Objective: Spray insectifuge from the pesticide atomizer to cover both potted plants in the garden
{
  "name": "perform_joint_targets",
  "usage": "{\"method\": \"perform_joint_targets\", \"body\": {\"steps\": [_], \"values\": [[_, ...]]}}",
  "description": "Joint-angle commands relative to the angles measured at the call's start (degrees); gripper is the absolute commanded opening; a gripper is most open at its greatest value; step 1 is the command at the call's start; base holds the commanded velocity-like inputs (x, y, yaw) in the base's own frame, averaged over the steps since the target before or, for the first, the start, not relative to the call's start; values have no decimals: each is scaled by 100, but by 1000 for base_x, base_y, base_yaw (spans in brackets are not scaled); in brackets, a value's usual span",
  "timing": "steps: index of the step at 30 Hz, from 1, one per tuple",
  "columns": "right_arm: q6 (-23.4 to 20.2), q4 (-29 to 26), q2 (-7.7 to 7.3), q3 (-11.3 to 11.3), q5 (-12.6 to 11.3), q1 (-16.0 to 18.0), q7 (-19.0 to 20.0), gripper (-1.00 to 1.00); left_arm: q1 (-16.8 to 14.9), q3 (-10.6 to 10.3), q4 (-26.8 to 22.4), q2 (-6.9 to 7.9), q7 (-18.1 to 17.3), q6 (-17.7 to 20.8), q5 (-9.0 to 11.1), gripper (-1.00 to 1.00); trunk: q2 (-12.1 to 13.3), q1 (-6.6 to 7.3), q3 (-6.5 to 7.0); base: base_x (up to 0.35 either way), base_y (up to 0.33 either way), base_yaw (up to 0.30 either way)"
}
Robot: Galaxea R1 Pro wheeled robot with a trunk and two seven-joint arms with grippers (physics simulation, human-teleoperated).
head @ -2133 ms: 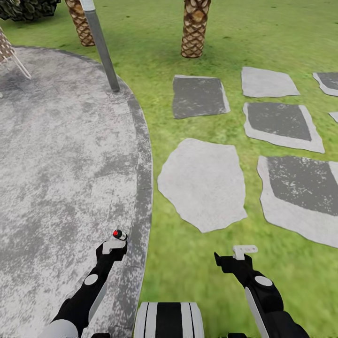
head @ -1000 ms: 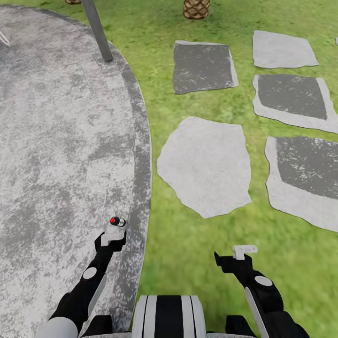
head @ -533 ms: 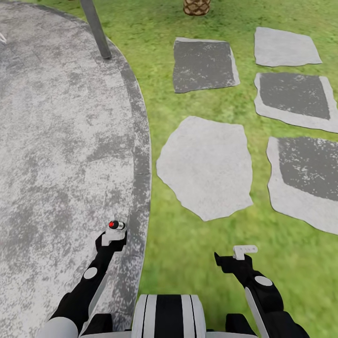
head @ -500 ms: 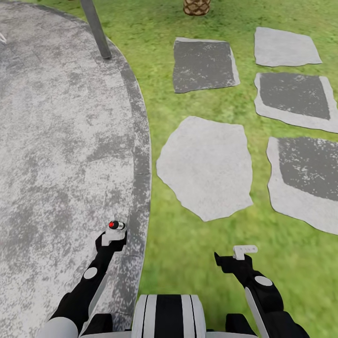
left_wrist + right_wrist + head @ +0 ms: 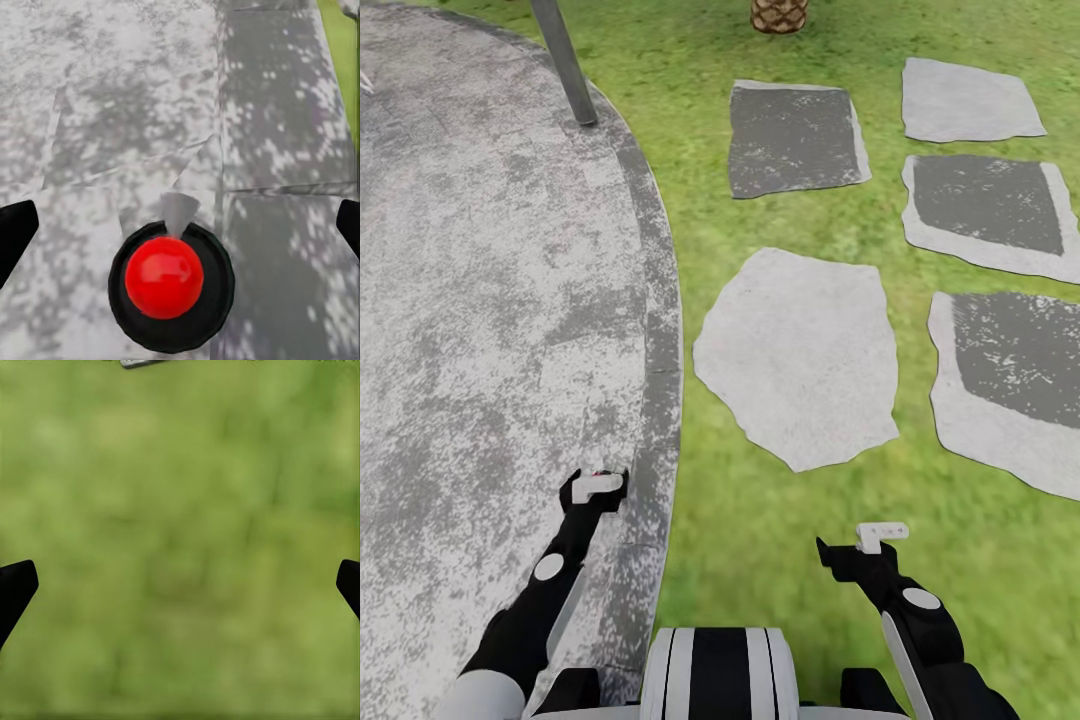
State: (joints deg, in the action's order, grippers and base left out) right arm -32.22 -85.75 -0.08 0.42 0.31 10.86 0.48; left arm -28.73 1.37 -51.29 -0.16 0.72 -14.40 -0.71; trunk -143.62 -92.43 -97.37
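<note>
A: What's nearest?
B: Left fingers [image 5: 596,487] at seven o'clock over the grey paving [image 5: 480,300], spread apart; a red ball in a black ring [image 5: 165,277] sits between them in the left wrist view.
A: And the right?
B: Right fingers [image 5: 880,535] at five o'clock, apart over lawn [image 5: 760,560].
A: Farther?
B: Stepping stones [image 5: 800,355] at one o'clock in the garden; a pole [image 5: 565,60] at eleven.

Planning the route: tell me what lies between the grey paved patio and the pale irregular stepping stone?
Only a strip of green lawn, head view, separates patio from stone.
</note>
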Motion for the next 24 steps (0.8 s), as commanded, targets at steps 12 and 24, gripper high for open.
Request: {"method": "perform_joint_targets", "body": {"steps": [12, 24], "values": [[-32, -5, -1, 2, 4, 3, 5, 100, -1, 11, -48, -2, 7, -19, -8, 100, -1, 1, -3, 0, 0, 0], [-30, -9, -1, 2, 4, 0, 5, 100, -9, 13, 117, -2, 9, -165, -8, 100, -1, 1, -3, 0, 0, 0]]}}
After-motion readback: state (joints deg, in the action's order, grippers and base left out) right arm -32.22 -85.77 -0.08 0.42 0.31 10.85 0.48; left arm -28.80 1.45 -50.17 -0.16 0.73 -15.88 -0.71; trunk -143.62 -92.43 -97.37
